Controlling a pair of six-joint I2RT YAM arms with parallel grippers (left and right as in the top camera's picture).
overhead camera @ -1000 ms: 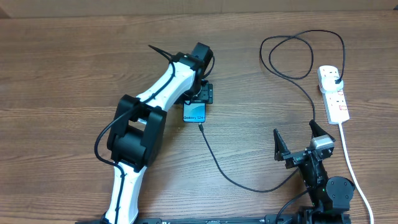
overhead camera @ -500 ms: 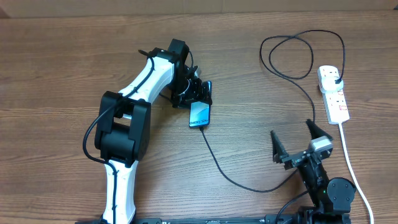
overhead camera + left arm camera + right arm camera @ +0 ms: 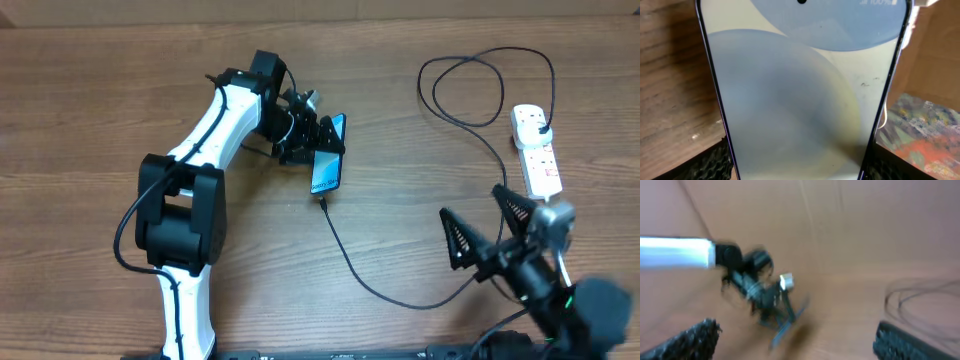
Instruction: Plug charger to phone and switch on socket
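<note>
Left gripper (image 3: 316, 142) grips the phone (image 3: 325, 170) by its edges over the brown wood-grain table (image 3: 100, 100), well left of the socket (image 3: 535, 150). The right gripper (image 3: 472, 205) gapes wide just below that socket.

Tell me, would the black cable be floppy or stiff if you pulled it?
Probably floppy: the cable lies in loose curves and loops across the table. Likely light too, since it's so thin. Tugging it wouldn't pull the phone, which it isn't plugged into.
</note>
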